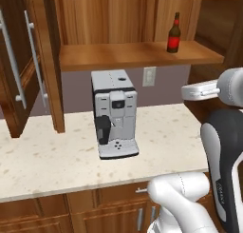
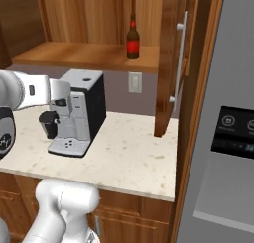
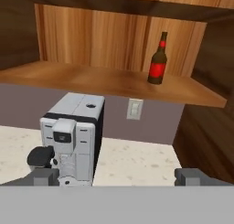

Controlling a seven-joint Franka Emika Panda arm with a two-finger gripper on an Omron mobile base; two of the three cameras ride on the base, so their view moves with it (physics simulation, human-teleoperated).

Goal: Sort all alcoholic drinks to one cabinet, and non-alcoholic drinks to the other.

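Observation:
A dark bottle [image 1: 174, 34] with a slim neck and a red label stands upright on the open cabinet's lower shelf [image 1: 133, 56], toward its right end. The same bottle [image 2: 132, 38] [image 3: 157, 61] stands alone there, with bare shelf to its left. My gripper [image 3: 118, 177] is open, its two fingertips [image 3: 45, 176] wide apart with nothing between them. It hangs above the counter, in front of the shelf, pointing toward the back wall, well short of the bottle.
A grey and black coffee machine [image 1: 114, 114] stands on the speckled counter [image 1: 52, 160] under the shelf. A wall outlet [image 1: 149, 76] sits behind it. The cabinet doors [image 1: 16, 61] [image 2: 176, 58] stand open on both sides. A grey fridge [image 2: 228, 138] rises at the right.

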